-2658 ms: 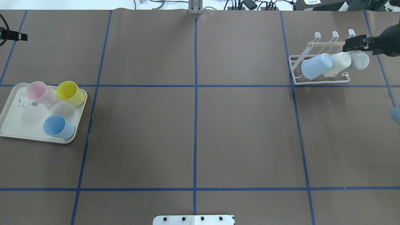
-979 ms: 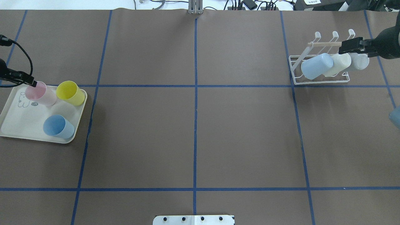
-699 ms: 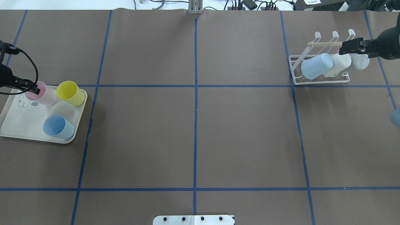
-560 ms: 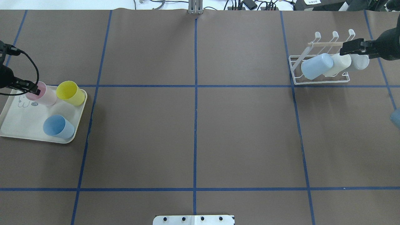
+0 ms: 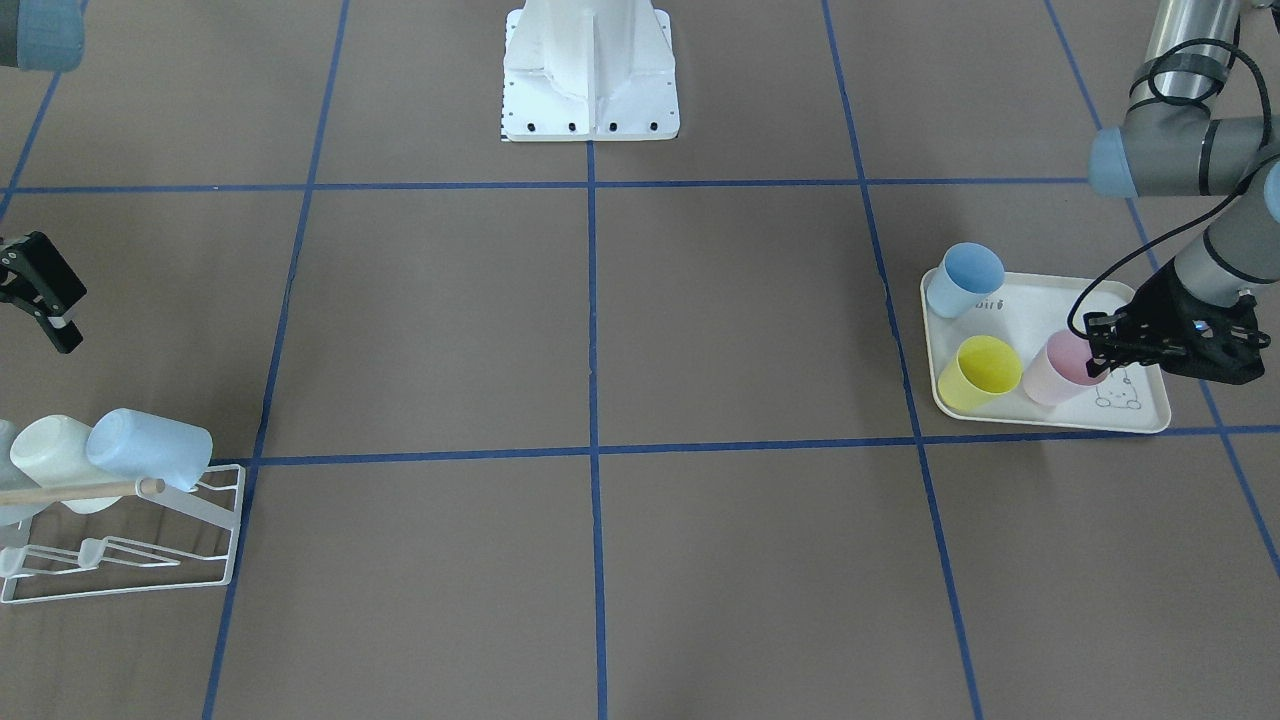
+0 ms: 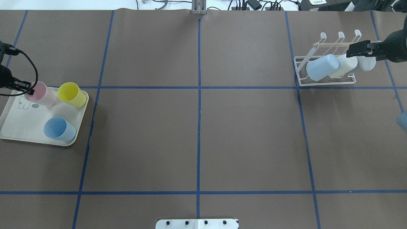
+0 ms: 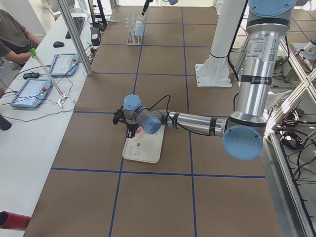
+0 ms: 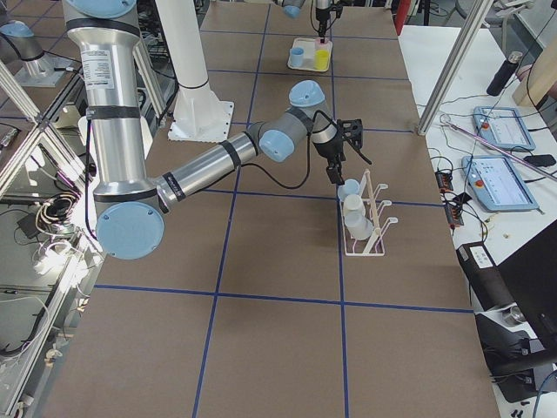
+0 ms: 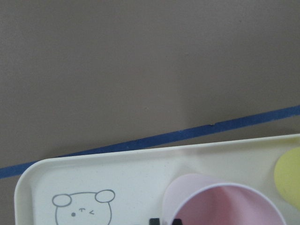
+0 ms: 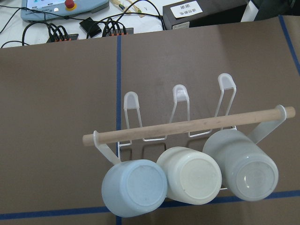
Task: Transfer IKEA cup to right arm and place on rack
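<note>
**Pink cup at the left arm's tips, rack far across the counter**

Front-facing view: the pink cup (image 5: pixel 1055 372) stands on the cream tray (image 5: pixel 1140 415), just beside a yellow cup (image 5: pixel 980 372). A blue cup (image 5: pixel 965 278) sits nearer the robot. The left end effector (image 5: pixel 1100 345) is at the pink rim. The right end effector (image 5: pixel 50 310) hangs empty at the other end of the counter (image 5: pixel 700 330), near the rack (image 5: pixel 200 560).

Overhead view: the left end effector meets the rim on the side away from the yellow cup. The right one is over the rack, and its jaws are parted.

Side views: the left end effector is down at the pink cup, and the right one is open and empty above the rack.

Left wrist view: dark tips straddle the rim wall at the bottom edge. Clamped or merely poised, I cannot tell.

Right wrist view: three upended cups (image 10: pixel 190 180) fill the row under the wooden rod (image 10: pixel 187 125), and three prongs (image 10: pixel 179 93) behind stand free.

The cup looks like a light, thin, smooth plastic tumbler. It is hardly fragile, but likely to flex or slip if squeezed on its tapered wall. A pinch across the rim suits it and leaves the body free for the right arm.
</note>
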`<action>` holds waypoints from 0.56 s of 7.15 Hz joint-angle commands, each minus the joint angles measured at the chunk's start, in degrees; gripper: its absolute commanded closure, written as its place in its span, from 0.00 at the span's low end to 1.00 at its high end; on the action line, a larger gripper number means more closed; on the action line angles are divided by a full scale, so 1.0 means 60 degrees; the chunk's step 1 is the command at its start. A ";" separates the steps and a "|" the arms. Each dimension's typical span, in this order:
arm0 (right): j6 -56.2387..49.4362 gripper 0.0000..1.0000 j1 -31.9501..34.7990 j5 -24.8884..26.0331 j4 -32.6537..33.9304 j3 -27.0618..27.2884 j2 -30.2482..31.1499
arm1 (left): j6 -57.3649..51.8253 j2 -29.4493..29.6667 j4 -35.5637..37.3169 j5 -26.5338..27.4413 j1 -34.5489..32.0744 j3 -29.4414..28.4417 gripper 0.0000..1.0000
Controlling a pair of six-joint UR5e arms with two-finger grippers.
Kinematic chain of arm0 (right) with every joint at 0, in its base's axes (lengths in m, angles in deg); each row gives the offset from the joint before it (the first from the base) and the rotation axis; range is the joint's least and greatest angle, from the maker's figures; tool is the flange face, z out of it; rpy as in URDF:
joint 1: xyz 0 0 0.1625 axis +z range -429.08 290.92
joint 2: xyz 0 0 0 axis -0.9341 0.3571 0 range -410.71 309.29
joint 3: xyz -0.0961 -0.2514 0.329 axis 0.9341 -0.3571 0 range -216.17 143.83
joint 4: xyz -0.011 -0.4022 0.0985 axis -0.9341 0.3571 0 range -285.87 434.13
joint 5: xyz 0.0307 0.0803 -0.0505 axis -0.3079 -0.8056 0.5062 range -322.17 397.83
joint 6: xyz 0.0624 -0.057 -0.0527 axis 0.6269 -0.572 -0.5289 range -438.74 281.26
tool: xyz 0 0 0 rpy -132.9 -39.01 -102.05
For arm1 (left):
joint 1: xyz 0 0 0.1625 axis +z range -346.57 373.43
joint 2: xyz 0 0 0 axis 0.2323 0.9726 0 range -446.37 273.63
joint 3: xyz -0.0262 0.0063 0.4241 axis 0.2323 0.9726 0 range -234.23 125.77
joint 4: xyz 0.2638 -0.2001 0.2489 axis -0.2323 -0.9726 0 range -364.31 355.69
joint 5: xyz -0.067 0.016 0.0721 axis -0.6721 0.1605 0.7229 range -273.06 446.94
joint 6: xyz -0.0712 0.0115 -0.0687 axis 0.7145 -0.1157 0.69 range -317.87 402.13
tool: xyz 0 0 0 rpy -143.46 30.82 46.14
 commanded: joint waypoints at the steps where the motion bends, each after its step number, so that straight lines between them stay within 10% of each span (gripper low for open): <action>1: 0.0012 0.00 -0.0102 0.0017 -0.0014 -0.0022 -0.0012 | -0.1064 0.0145 0.2543 -0.0005 -0.1266 0.1496 1.00; 4: 0.0376 0.00 -0.0293 -0.0012 0.0000 -0.0022 -0.0521 | -0.0424 0.2657 0.6354 -0.0019 -0.0878 0.3389 1.00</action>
